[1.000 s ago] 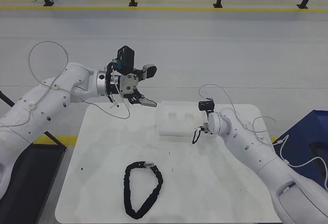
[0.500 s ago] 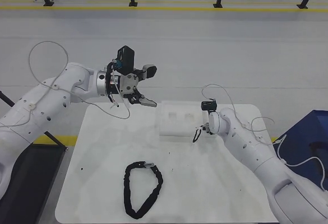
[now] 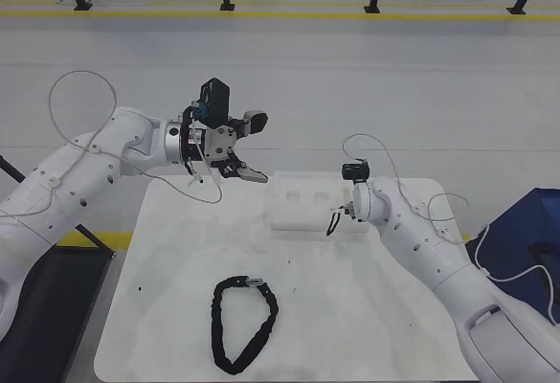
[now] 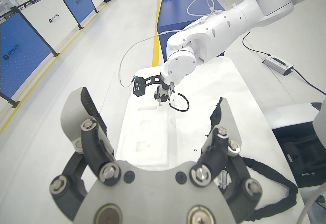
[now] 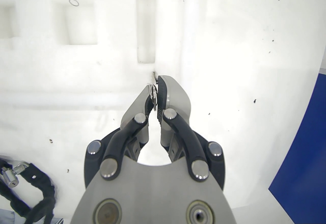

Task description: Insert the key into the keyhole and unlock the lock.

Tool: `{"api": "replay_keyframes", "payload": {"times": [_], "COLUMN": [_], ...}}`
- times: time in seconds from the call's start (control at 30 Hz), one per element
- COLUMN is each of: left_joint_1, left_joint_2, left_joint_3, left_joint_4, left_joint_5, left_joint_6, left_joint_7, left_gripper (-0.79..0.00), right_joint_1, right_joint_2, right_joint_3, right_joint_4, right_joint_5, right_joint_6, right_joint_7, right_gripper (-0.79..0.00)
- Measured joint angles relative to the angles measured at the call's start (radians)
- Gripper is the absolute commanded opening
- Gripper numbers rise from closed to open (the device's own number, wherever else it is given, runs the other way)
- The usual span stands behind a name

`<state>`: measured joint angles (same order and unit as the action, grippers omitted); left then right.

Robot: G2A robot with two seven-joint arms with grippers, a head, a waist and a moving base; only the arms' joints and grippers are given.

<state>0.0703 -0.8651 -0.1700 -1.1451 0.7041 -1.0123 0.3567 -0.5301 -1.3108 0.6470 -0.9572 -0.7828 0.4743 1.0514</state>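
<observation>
Key (image 5: 153, 94) sits pinched in the clenched right gripper (image 5: 154, 83), its tip at the white foam block (image 5: 102, 77), just beside a long slot. The chain lock (image 3: 244, 321) lies well apart on the table (image 3: 375, 316). The left gripper (image 3: 257, 148) hangs spread wide, holding nothing, near the table's far edge. Blue panels (image 4: 25, 39) bear dark lettering.

Dark brand print on barrier panels (image 4: 20, 44)

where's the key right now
In the right wrist view the key is pinched in the right gripper, over the foam tray at the far edge of the table, by its long slot; the chain lock lies apart, nearer the front.
</observation>
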Motion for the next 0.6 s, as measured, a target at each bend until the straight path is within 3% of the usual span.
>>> {"api": "replay_keyframes", "payload": {"times": [0.37,0.47,0.6], "left_joint_1": [0.0,0.0,0.0], "left_joint_2": [0.0,0.0,0.0], "left_joint_3": [0.0,0.0,0.0], "left_joint_4": [0.0,0.0,0.0], "left_joint_5": [0.0,0.0,0.0], "left_joint_6": [0.0,0.0,0.0], "left_joint_7": [0.0,0.0,0.0], "left_gripper": [0.0,0.0,0.0], "right_joint_1": [-0.159,-0.231,-0.337], "right_joint_2": [0.092,0.116,0.144], "right_joint_3": [0.147,0.215,0.342], "right_joint_4": [-0.423,-0.551,-0.693], "right_joint_5": [-0.18,-0.177,-0.05], "right_joint_6": [0.003,-0.046,-0.2], "right_joint_7": [0.083,0.073,0.031], "right_gripper": [-0.785,-0.785,-0.785]}}
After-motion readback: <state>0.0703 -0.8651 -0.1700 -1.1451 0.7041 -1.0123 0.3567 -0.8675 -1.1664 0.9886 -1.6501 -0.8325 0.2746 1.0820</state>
